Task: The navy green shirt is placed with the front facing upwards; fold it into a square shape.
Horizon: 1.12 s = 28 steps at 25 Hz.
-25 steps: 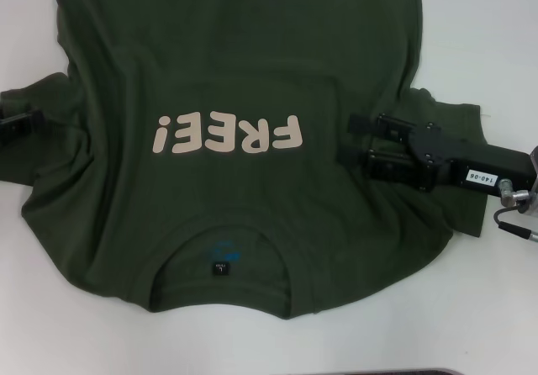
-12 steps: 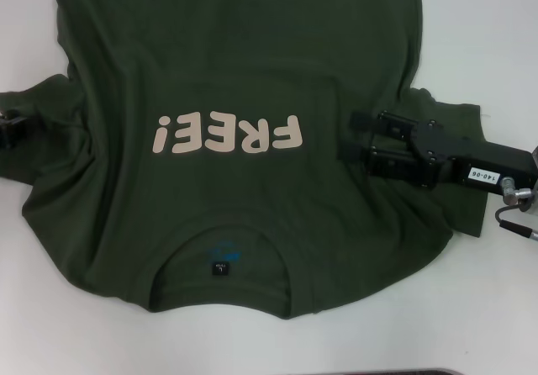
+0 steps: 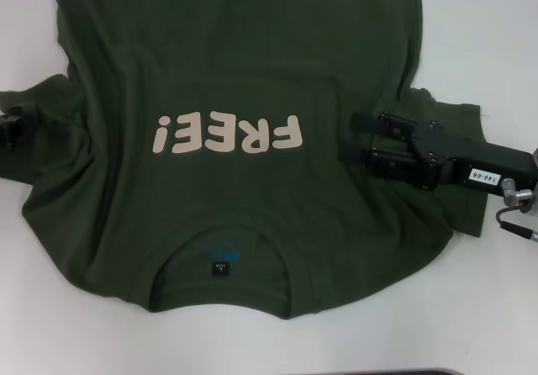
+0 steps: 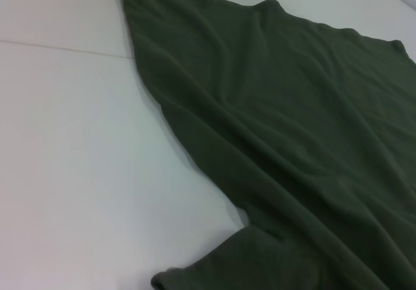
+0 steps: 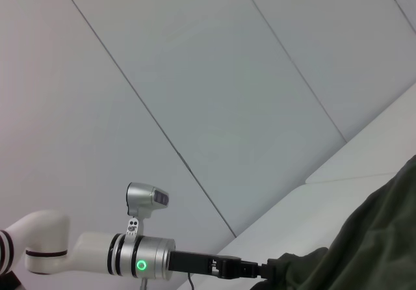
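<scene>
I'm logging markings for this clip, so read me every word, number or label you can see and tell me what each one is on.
"FREE!": cream block letters on the chest of the navy green shirt, upside down in the head view.
"140-06": white sticker on the right gripper.
Small black neck tag: print too small to read.
Blue mark inside the collar: unreadable.

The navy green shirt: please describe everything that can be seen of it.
The navy green shirt is dark olive, soft-looking cloth, lying flat but wrinkled, front up, on the white table. Cream "FREE!" lettering crosses the chest, and a small black neck tag sits inside the collar, which lies nearest the robot. The right gripper lies over its right sleeve; the left gripper is at the left sleeve.
</scene>
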Motion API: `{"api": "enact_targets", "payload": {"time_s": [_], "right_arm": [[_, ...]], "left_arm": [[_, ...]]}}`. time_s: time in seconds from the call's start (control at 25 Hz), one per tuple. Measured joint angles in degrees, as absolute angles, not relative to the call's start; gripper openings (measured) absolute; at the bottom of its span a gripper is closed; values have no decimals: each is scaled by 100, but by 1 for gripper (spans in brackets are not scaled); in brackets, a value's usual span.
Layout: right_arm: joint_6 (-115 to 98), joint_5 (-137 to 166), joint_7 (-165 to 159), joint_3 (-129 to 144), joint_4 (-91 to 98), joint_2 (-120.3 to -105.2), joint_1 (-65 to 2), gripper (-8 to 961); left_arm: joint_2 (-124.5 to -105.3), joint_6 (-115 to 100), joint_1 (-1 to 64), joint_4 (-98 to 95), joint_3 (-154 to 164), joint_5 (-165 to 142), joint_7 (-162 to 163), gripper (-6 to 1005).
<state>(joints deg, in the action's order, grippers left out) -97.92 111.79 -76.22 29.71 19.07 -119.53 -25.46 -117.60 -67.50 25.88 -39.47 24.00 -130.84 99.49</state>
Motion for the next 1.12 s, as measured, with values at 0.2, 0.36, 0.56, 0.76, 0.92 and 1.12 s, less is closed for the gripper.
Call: {"api": "enact_targets", "payload": {"time_s": [0.2, 0.36, 0.56, 0.76, 0.92, 1.12], "right_arm": [[-9790, 11179, -7610, 2971, 1908, -11953, -2525, 883], [-9790, 11179, -7596, 2971, 1908, -11953, -2518, 882], [-9790, 11179, -7590, 2971, 1907, -11953, -2514, 883], [-9796, 11179, -7587, 2971, 1908, -11953, -2513, 884], [-9796, 11179, -7582, 2971, 1907, -11953, -2520, 884], [-9796, 11179, -7576, 2971, 1908, -11953, -2522, 883]], "left_arm": [[-11760, -6836, 2587, -3960, 2387, -13069, 9957, -1], [-11759, -7116, 2594, -4058, 2358, -13029, 10007, -2], [-11772, -7396, 2607, -4138, 2355, -13010, 10061, -2], [-11799, -7731, 2640, -4274, 2375, -12988, 10265, -2], [-11820, -7951, 2727, -4330, 2394, -12986, 10448, -2], [-11946, -8186, 2876, -4364, 2400, -12985, 10589, -1]]}}
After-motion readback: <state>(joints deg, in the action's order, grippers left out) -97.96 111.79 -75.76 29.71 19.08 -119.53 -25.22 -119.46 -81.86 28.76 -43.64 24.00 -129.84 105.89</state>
